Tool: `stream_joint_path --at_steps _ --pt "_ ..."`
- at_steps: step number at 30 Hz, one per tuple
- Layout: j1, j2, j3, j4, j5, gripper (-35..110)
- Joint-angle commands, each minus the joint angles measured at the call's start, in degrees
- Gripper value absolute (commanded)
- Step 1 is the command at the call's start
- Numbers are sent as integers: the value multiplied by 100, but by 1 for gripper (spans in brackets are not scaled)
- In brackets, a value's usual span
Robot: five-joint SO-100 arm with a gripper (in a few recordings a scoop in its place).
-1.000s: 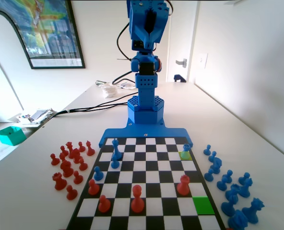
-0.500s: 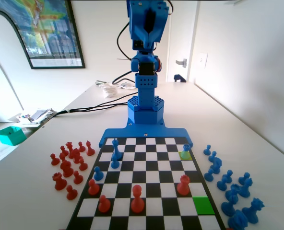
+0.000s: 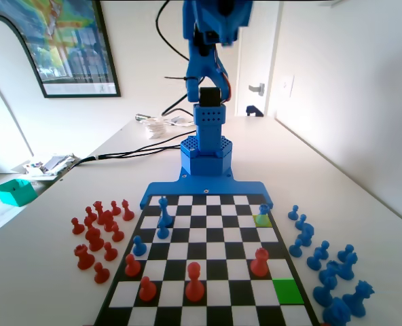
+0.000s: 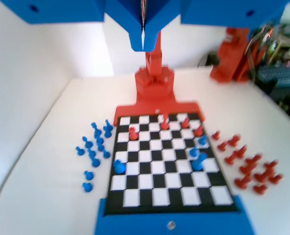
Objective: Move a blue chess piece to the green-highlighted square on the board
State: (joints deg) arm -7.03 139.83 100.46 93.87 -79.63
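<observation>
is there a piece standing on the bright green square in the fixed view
No, the green-highlighted square is bare; the nearest piece is a red pawn up-left.

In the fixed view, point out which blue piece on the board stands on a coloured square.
The blue pawn at the board's far right, on the duller yellow-green square. The other blue pieces on the board stand on plain squares at the left.

Blue arm [image 3: 208, 102] raised upright over its base, fingers [image 4: 143, 36] pressed together (empty), pointing down

Readable text: none
Poster [image 3: 65, 41]: print too small to read
Board [image 3: 208, 261]: no marks seen
</observation>
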Motion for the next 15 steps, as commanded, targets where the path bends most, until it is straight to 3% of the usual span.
stream_joint_path --at_steps 1,15 --pt "-299 -439 -79 -167 563 1" --pt "-1178 -2646 756 -1116 1266 2"
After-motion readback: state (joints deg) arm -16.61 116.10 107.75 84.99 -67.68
